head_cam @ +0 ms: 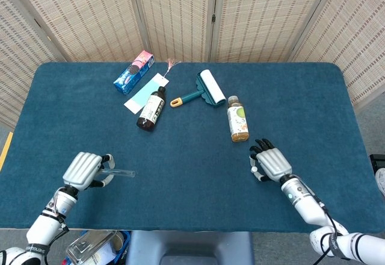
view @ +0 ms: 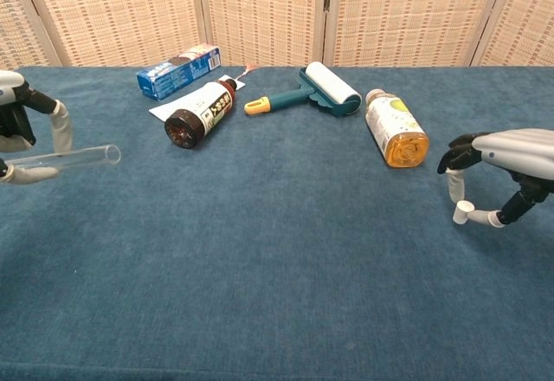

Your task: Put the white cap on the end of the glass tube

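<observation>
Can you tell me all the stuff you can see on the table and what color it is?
glass tube: 1, clear, held off the table at the near left
white cap: 1, white, pinched at the near right
brown bottle: 1, dark brown with a pale label, lying back left of centre
blue box: 1, blue and pink, back left
paper card: 1, light blue and white, under the brown bottle
lint roller: 1, teal with white roll, back centre
drink bottle: 1, amber, lying right of centre
table: 1, dark blue cloth
left hand: holds the glass tube
right hand: pinches the white cap
</observation>
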